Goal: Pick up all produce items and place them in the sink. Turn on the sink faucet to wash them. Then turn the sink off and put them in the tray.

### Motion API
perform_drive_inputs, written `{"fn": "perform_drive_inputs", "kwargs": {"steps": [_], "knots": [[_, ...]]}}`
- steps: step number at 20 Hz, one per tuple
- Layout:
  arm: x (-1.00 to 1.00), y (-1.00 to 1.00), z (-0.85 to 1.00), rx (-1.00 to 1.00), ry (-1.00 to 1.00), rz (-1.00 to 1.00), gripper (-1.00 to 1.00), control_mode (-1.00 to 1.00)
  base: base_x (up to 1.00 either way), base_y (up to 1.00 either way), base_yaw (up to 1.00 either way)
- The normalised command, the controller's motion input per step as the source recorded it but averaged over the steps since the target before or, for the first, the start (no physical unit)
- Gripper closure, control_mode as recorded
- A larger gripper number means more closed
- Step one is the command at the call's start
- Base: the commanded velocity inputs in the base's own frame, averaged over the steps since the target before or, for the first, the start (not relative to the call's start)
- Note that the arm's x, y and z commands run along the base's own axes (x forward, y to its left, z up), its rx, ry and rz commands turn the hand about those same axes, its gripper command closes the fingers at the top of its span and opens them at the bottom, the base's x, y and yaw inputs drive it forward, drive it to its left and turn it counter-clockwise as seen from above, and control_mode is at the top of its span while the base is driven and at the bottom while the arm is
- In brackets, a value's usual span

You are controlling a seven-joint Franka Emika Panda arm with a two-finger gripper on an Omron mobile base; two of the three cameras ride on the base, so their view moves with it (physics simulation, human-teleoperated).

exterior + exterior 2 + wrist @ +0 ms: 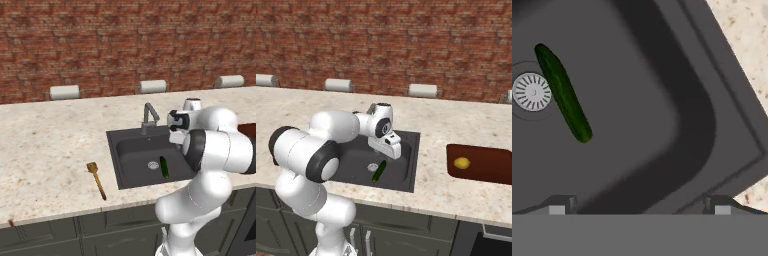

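Below the tool (pixel 390 148), on the floor of the sink (pixel 662 75), lies the cucumber (pixel 563 93), flat on its side and just beside the round drain (pixel 532 92). The tool hangs over the basin with its jaws spread wide and nothing between them, which suits a grasp: judging by how things lie, the cucumber is about to be picked up. Off to the tool's right, well apart on the counter (pixel 446 125), the lemon (pixel 462 163) sits on the tray (pixel 491 167). That is its final place, and it has probably been washed already, so it can stay there. Behind the tool, at the basin's far rim, stands the faucet (pixel 148 118), spout angled toward the basin; I see no water running. To the tool's left, the wooden spatula (pixel 96 179) rests on the counter and is no produce, so it should stay.
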Motion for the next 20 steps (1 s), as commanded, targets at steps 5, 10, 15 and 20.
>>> {"fn": "perform_drive_inputs", "kwargs": {"steps": [5, 10, 15, 20], "knots": [[0.26, 0.20, -0.27, 0.08, 0.01, 0.28, -1.00, -1.00, 0.00, 0.00, 0.00], [0.02, 0.14, -0.49, 0.09, 0.00, 0.30, -1.00, -1.00, 0.00, 0.00, 0.00], [0.00, 0.21, -0.50, 0.04, 0.00, 0.27, -1.00, -1.00, 0.00, 0.00, 0.00], [0.00, 0.18, -0.41, 0.00, 0.00, 0.19, -1.00, -1.00, 0.00, 0.00, 0.00]]}}
